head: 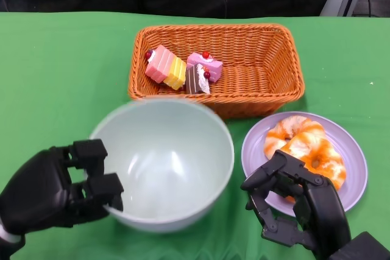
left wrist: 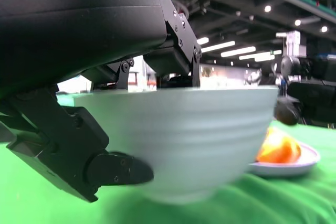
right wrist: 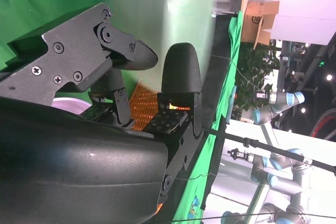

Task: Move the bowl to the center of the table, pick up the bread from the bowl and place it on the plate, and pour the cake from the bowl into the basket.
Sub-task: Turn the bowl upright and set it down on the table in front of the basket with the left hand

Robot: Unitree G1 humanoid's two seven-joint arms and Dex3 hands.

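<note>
My left hand [head: 58, 190] fingers [head: 100, 190] grip the emptied bowl [head: 163, 162] rim; right hand [head: 298, 205] shut by the plate's near edge — I risk tipping the bowl if release snags.

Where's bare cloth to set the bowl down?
Bare cloth lies left of the basket and beyond the left hand. Crowded on the right: the plate nearly meets the bowl, and the right hand fills the gap.

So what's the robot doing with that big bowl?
The robot's left hand holds the pale green bowl by its rim. The bowl looks empty now. The little cakes already lie in the wicker basket, and the orange bread sits on the purple plate. Its right hand is by the plate's near edge, holding nothing.
</note>
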